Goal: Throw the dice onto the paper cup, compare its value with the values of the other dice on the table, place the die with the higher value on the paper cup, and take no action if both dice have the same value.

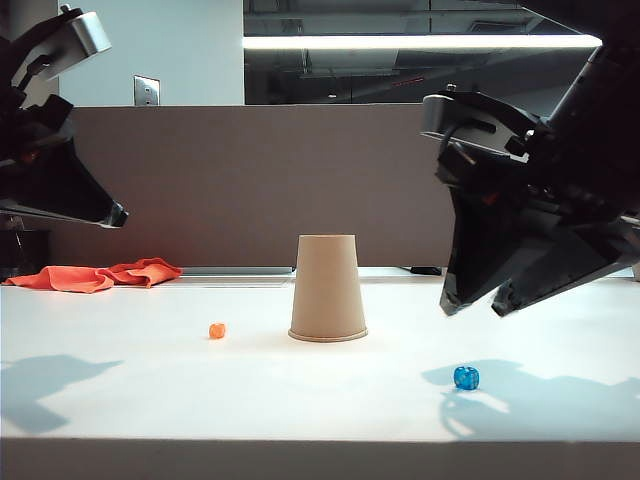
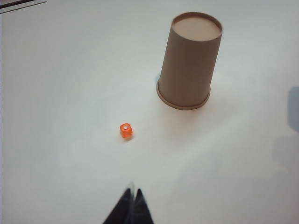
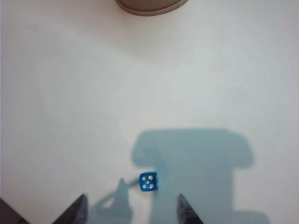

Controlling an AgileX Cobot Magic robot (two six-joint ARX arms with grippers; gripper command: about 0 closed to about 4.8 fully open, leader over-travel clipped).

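Blue die (image 1: 466, 377) sits on the counter (image 1: 120, 400), front right in the exterior view, well apart from the cup. It's a tiny translucent bright-blue cube w/ rounded corners; the right wrist view (image 3: 148, 181) shows white pips on its top face, looks like four, maybe five, too small to be sure. Nothing touches it.

Right hand (image 1: 478, 305) hangs above the die and a bit behind it, black angular fingers pointing down toward the counter, jaws about half open, holding nothing. In its own wrist view (image 3: 131, 211) the two dark fingertips (image 3: 77, 212) stand on either side of the die w/ clear gaps, and the hand's shadow falls across the counter around it.

Paper cup (image 1: 327, 288) stands upside down near the middle of the counter: plain tan-brown paper, matte, tapered, rolled rim flat on the surface, narrow flat base up. The left wrist view (image 2: 189, 60) shows that base as a shallow recessed disc.

Orange die (image 1: 217, 330) lies left of the cup, near but apart; a tiny glossy cube, one white pip up in the left wrist view (image 2: 126, 130).

Left hand (image 1: 112, 214) is held high at the far left, well off the counter. In its wrist view (image 2: 132, 203) the dark tips meet in a point, so closed w/ nothing between.

Counter is smooth, plain white, slightly glossy. A crumpled orange cloth (image 1: 95, 275) lies at its back left edge.
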